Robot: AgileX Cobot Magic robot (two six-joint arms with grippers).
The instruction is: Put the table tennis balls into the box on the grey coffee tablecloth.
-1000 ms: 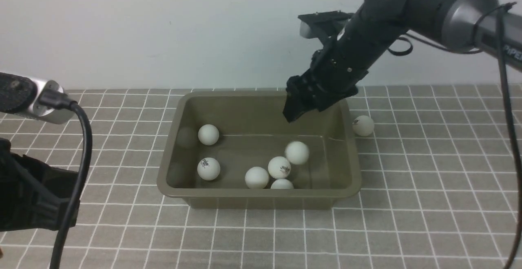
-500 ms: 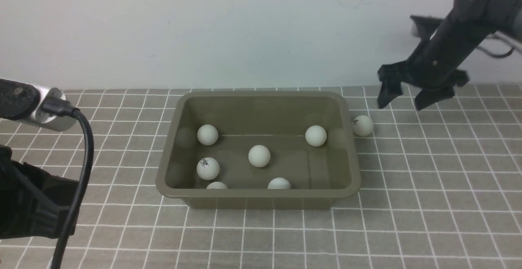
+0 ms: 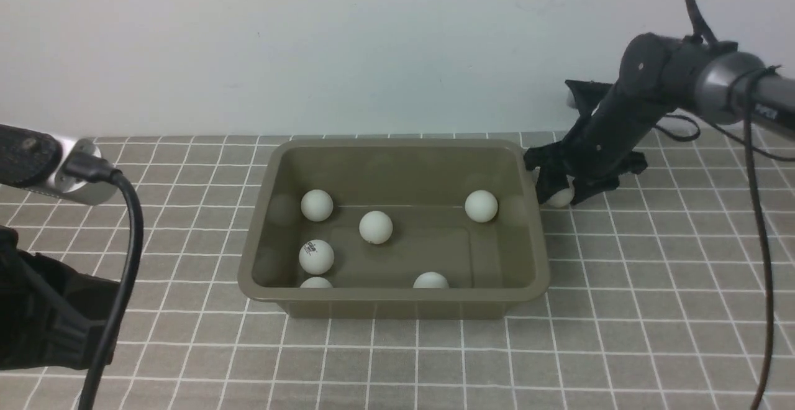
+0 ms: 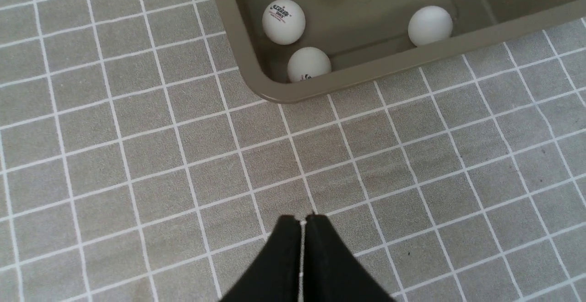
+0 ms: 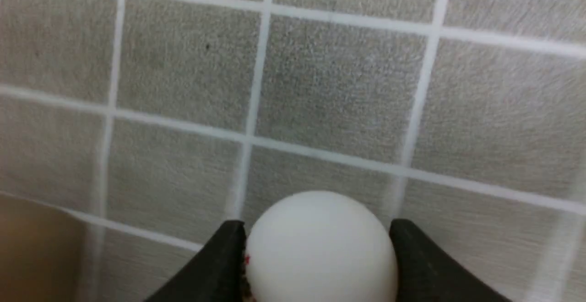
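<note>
The olive-grey box stands on the grey coffee tablecloth and holds several white table tennis balls, one with a logo. One more ball lies on the cloth just outside the box's far right corner. My right gripper is down on the cloth with its fingers touching both sides of this ball. My left gripper is shut and empty above the cloth, near the box's front left corner.
The left arm's body and black cable fill the front view's lower left. A pale wall runs behind the table. Bare cloth lies in front of and to the right of the box.
My right arm left the box, swung right and dropped its open fingers around the ball outside, closing on it. The balls in the box rolled apart. The left arm stayed still.
</note>
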